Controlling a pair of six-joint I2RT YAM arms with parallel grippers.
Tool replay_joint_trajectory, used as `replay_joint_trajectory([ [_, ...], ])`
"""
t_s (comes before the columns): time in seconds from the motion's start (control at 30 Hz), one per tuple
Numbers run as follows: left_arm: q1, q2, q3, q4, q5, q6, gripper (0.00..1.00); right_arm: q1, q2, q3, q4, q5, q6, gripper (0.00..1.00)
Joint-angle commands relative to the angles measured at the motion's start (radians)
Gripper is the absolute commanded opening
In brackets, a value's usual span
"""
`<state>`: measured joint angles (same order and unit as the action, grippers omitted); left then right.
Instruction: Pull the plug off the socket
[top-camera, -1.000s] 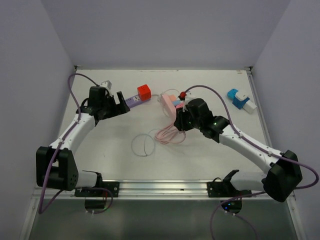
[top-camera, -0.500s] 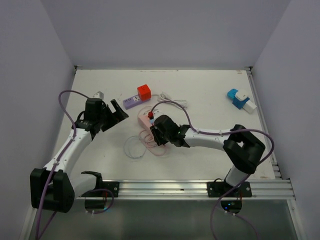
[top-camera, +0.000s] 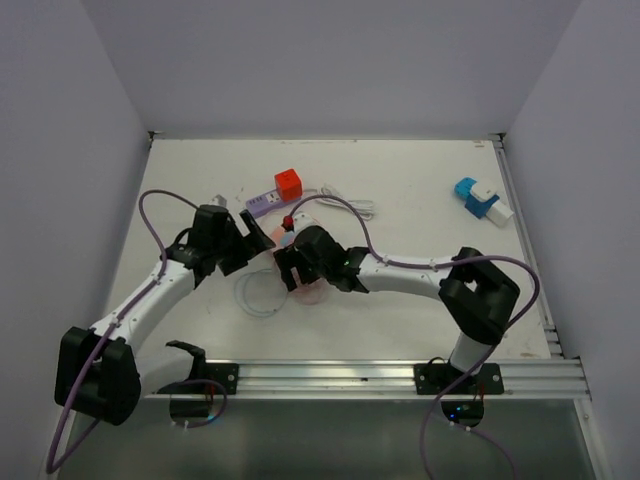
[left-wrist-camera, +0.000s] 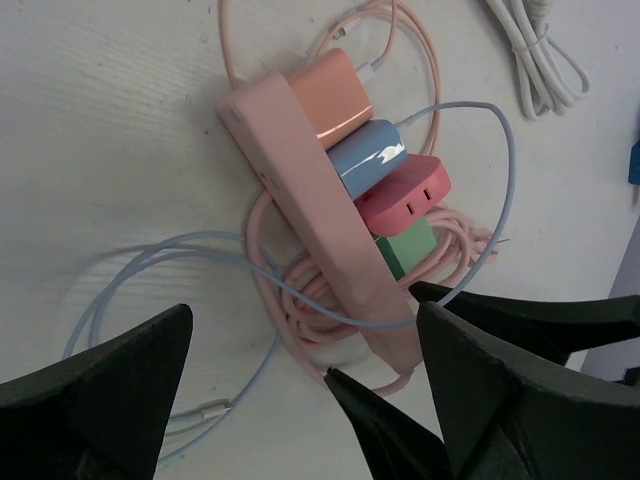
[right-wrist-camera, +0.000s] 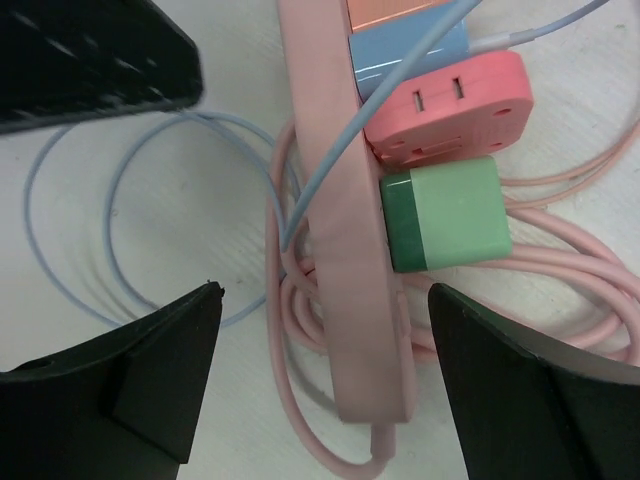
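Note:
A pink power strip, the socket (left-wrist-camera: 300, 190), lies flat with a row of plugs in its side: orange (left-wrist-camera: 332, 92), blue (left-wrist-camera: 368, 160), red (left-wrist-camera: 405, 195) and green (left-wrist-camera: 405, 245). My right gripper (right-wrist-camera: 325, 290) is open and straddles the strip's cable end (right-wrist-camera: 350, 300). Neither finger touches the strip, and the green plug (right-wrist-camera: 445, 215) sits just ahead of the right finger. My left gripper (left-wrist-camera: 305, 310) is open too, hovering over the same end from the other side. From above, both grippers (top-camera: 255, 232) (top-camera: 288, 262) cover most of the strip.
Pink cable coils (right-wrist-camera: 300, 400) and a pale blue cable loop (top-camera: 250, 295) lie around the strip. A purple strip (top-camera: 262, 203) with a red cube (top-camera: 289, 184), a white cable (top-camera: 345, 205) and a blue-white adapter (top-camera: 480, 198) sit farther back.
My right gripper has gone from shut to open after dragging the pink strip leftward. The left arm has swung in to the right, over the strip.

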<state>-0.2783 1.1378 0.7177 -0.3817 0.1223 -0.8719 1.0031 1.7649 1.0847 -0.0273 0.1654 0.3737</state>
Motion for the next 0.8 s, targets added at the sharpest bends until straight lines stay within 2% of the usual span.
replay_joint_trajectory([
  [0.0, -0.027, 0.017, 0.009, 0.03, -0.029, -0.07, 0.97, 0.002, -0.133, 0.02, -0.02, 0.029, 0.027, 0.88],
  [0.27, -0.108, 0.028, 0.031, 0.053, -0.088, -0.216, 0.93, -0.021, -0.379, -0.086, -0.178, 0.282, 0.051, 0.93],
  [0.37, -0.224, 0.051, 0.071, 0.023, -0.163, -0.288, 0.89, -0.04, -0.439, -0.14, -0.226, 0.347, 0.082, 0.93],
  [0.47, -0.317, 0.068, 0.12, -0.022, -0.252, -0.37, 0.85, -0.061, -0.511, -0.198, -0.243, 0.365, 0.114, 0.93],
  [0.57, -0.456, 0.126, 0.167, -0.08, -0.328, -0.453, 0.8, -0.09, -0.576, -0.253, -0.244, 0.378, 0.137, 0.91],
  [0.67, -0.519, 0.196, 0.201, -0.112, -0.372, -0.499, 0.76, -0.133, -0.628, -0.296, -0.244, 0.356, 0.148, 0.91],
  [0.77, -0.538, 0.266, 0.233, -0.14, -0.368, -0.541, 0.75, -0.176, -0.67, -0.331, -0.241, 0.316, 0.152, 0.91],
])
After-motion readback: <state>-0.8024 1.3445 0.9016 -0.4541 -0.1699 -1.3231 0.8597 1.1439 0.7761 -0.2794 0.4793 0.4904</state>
